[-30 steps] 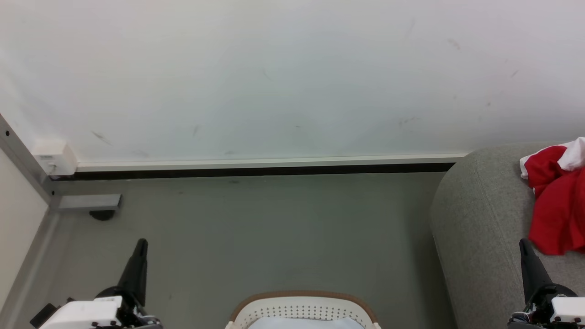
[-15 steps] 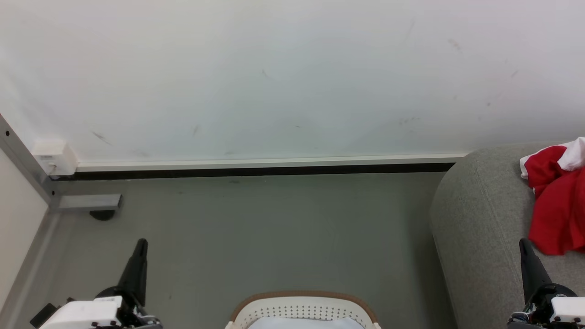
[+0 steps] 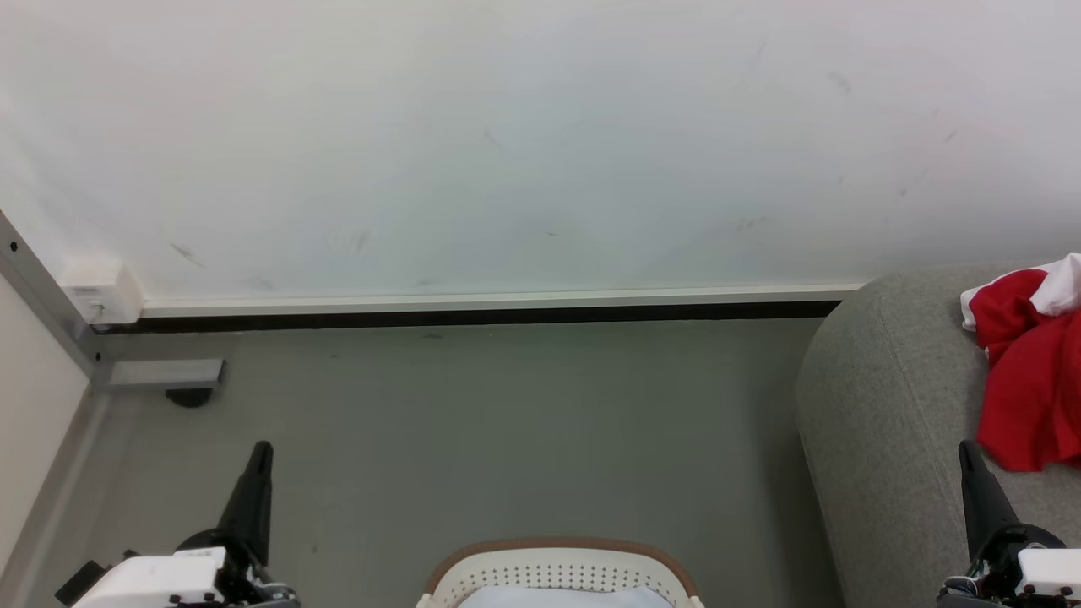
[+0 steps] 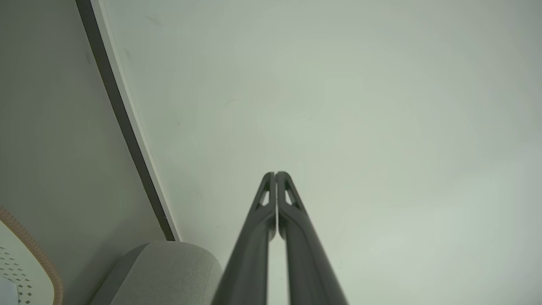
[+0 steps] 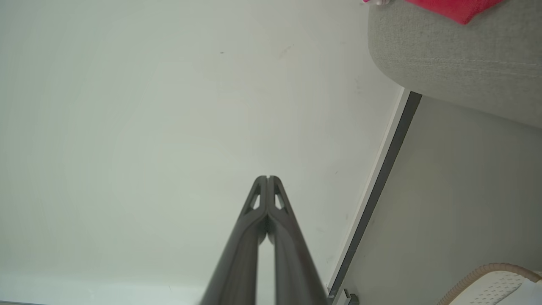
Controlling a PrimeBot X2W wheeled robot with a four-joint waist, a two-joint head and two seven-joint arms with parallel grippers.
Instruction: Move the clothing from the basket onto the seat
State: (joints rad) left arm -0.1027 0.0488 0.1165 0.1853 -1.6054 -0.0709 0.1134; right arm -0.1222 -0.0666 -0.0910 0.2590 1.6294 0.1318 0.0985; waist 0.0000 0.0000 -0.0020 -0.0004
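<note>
Red clothing with a white part lies crumpled on the grey seat at the right; its red edge also tops the right wrist view over the seat. The white perforated basket with its brown rim sits on the floor at bottom centre, and a pale bluish surface shows inside it. My left gripper points up at lower left, shut and empty, fingertips together. At lower right, in front of the seat, my right gripper is shut and empty too.
A white scuffed wall with a dark skirting strip runs across the back. A metal frame post with a foot and a white box stands at the left. Grey floor lies between basket and wall.
</note>
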